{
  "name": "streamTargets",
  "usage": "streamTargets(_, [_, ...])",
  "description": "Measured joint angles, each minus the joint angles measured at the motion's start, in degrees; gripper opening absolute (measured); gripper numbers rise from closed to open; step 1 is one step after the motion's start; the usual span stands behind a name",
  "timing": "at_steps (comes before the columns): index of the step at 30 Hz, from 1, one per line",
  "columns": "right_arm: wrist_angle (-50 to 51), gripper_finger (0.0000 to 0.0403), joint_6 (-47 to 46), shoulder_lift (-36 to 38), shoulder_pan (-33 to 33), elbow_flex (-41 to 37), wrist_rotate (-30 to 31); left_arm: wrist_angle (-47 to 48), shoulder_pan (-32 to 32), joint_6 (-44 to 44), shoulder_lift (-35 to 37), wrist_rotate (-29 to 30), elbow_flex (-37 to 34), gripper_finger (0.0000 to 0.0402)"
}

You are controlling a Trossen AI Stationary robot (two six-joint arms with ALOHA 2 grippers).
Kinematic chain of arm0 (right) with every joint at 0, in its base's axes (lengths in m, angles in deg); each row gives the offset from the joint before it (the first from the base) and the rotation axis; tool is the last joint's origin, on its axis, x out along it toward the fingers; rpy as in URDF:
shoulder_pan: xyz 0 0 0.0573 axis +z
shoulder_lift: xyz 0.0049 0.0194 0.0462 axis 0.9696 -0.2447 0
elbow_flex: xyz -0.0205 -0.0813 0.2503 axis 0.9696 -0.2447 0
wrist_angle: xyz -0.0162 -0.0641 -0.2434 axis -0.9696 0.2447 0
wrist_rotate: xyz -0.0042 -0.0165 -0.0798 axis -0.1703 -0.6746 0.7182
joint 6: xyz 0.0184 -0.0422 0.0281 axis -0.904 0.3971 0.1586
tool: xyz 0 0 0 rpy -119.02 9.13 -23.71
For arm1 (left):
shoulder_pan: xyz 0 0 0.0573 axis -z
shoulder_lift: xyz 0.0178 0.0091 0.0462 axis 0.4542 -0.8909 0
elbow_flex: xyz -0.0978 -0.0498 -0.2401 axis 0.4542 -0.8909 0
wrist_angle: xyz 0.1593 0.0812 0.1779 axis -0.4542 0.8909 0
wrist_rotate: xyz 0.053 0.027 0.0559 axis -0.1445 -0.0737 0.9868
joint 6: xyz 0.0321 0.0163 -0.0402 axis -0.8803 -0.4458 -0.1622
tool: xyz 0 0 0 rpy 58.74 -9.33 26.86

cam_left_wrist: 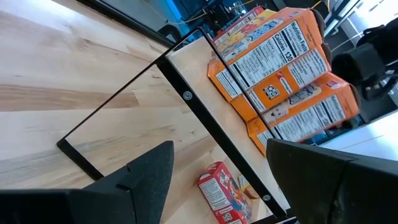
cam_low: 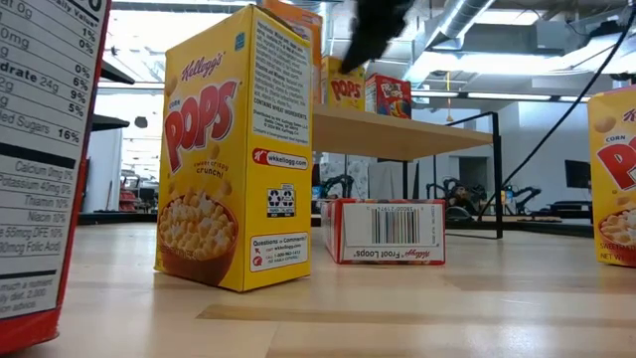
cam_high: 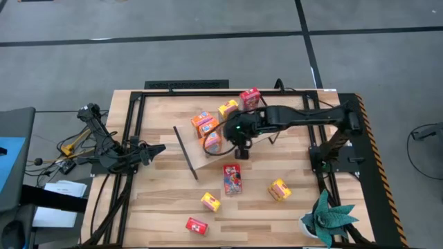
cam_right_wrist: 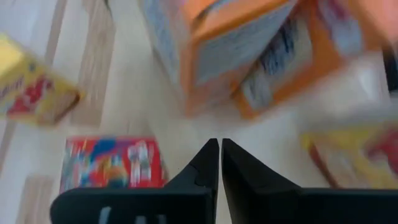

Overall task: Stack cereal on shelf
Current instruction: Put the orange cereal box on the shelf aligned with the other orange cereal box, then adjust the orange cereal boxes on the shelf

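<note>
The shelf [cam_high: 197, 160], a light-wood board on black rod frames, stands mid-table. On it are two orange cereal boxes [cam_high: 206, 131], a yellow one [cam_high: 228, 108] and a red one [cam_high: 250, 97]. In the left wrist view the orange boxes [cam_left_wrist: 280, 68] stand close together on the board. My right gripper [cam_right_wrist: 220, 148] hovers shut and empty over the shelf, just right of the orange boxes [cam_right_wrist: 236, 50]. It shows in the high view [cam_high: 241, 151] too. My left gripper [cam_high: 158, 149] waits open at the table's left, pointing level at the shelf.
Loose cereal boxes sit on the table near of the shelf: a red one lying flat [cam_high: 232, 178], two yellow ones [cam_high: 279, 189] [cam_high: 210, 201] and a small red one [cam_high: 196, 225]. A potted plant [cam_high: 325, 218] stands at the near right corner.
</note>
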Motion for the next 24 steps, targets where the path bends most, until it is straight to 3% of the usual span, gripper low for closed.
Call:
streamTargets(11, [2.2, 0.002, -0.2, 2.6, -0.7, 0.3, 1.8, 0.0, 0.0, 0.0, 0.0, 0.3, 0.0, 0.0249])
streamTargets(15, [0.0, 0.0016, -0.2, 4.0, -1.5, 0.4, 5.3, 0.3, 0.0, 0.0, 0.0, 1.0, 0.0, 0.0249])
streamTargets(24, [-6.3, 0.0029, 0.6, 2.6, -3.4, 0.3, 6.1, 0.4, 0.0, 0.6, 0.0, 1.5, 0.0, 0.0249])
